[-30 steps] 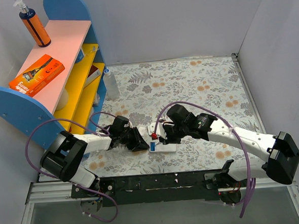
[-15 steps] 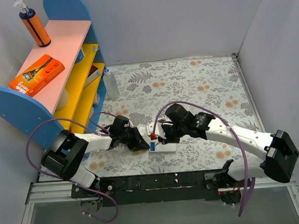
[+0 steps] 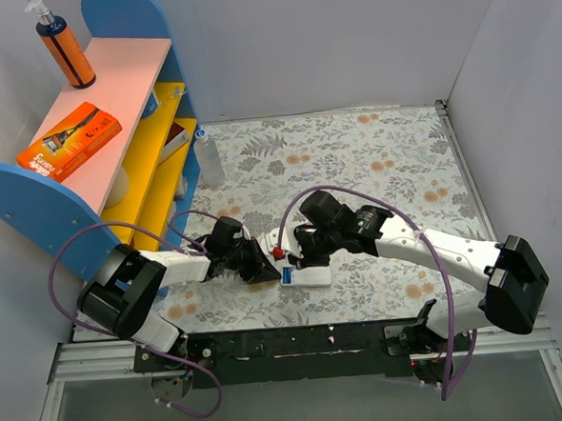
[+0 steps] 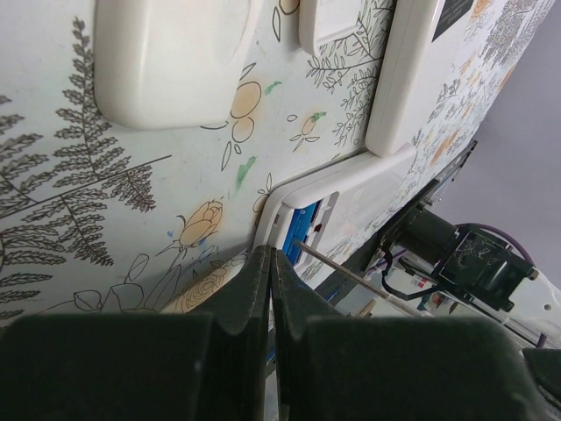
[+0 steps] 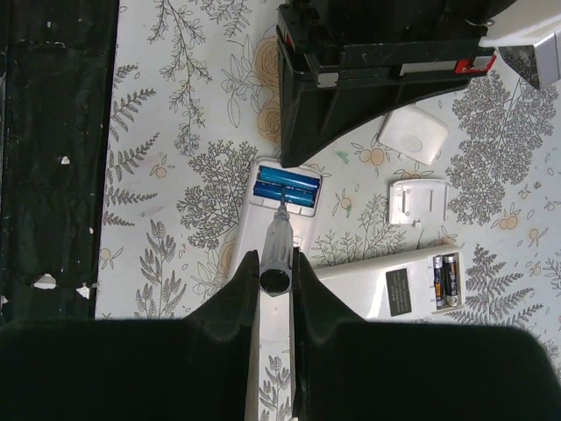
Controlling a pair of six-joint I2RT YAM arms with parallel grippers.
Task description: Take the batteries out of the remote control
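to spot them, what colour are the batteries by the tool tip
Batteries are blue; clearest in right wrist view.

This is a robot test bench in a lab: plain white panels point(image 3: 347, 35) box in a table with a flowered cloth point(image 3: 373, 157), a black metal rail point(image 3: 299, 341) runs along its near edge, and a bright shelf point(image 3: 125, 82) holds props, a pump bottle point(image 3: 64, 47) and an orange box point(image 3: 69, 140).

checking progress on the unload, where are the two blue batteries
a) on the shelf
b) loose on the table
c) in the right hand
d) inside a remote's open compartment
d, the blue batteries lie side by side in the remote's open compartment, at the tip of the tool in the right hand
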